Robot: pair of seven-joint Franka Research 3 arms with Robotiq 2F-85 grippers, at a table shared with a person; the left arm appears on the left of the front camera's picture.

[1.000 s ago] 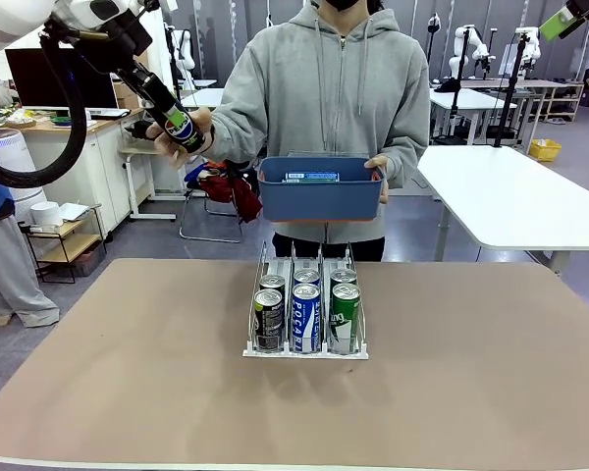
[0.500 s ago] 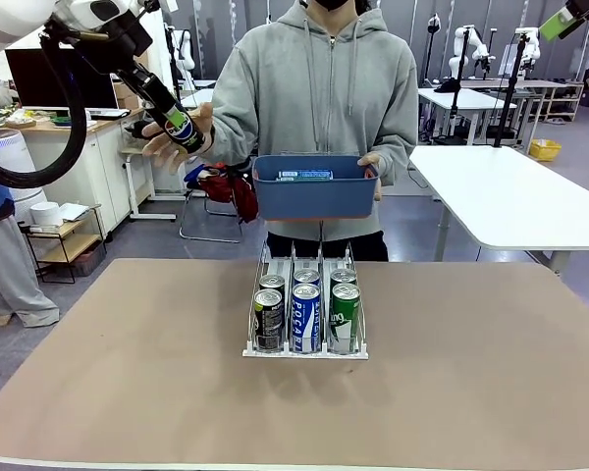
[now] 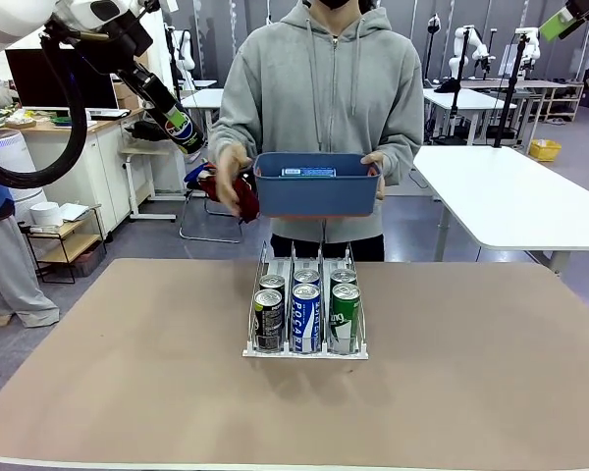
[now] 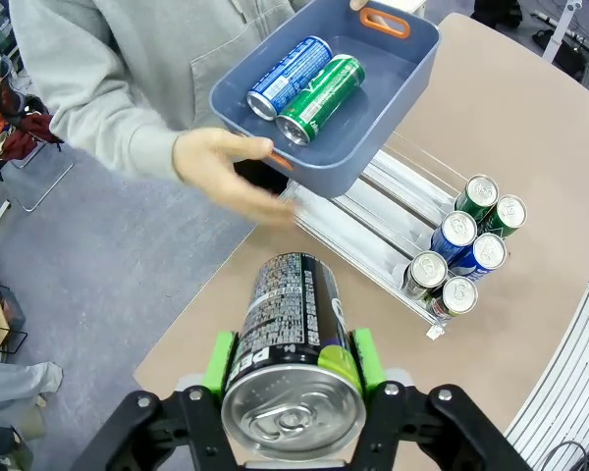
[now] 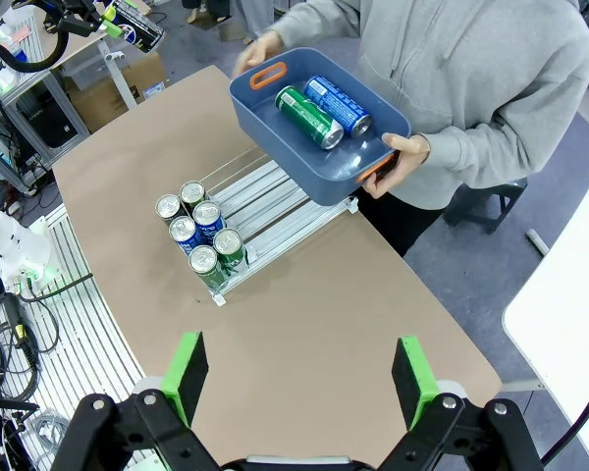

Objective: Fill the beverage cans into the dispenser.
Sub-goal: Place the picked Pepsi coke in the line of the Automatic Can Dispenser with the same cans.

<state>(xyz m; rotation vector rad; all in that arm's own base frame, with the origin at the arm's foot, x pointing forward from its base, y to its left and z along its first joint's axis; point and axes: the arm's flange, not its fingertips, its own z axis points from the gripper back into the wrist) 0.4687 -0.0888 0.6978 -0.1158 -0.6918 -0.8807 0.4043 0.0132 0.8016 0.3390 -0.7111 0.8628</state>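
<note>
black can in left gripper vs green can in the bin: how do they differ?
The black can is clamped in the left gripper, up in the air; the green can lies on its side in the blue bin that the person holds. The black can is alone; the green can lies beside a blue can. Both are slim cans, and neither is in the dispenser yet.

Lab with white worktables (image 3: 510, 196), monitor (image 3: 29, 78)

9 cans tot.: dispenser (image 5: 270, 191) w/ 2 black cans (image 3: 268, 319), 2 blue cans (image 3: 305, 316), 2 green cans (image 3: 345, 314); blue bin (image 3: 317, 196) w/ 1 blue can (image 4: 288, 77), 1 green can (image 4: 321, 85); left gripper (image 4: 291, 358) w/ 1 black Pepsi can (image 4: 293, 402). At least 2 people.
</note>
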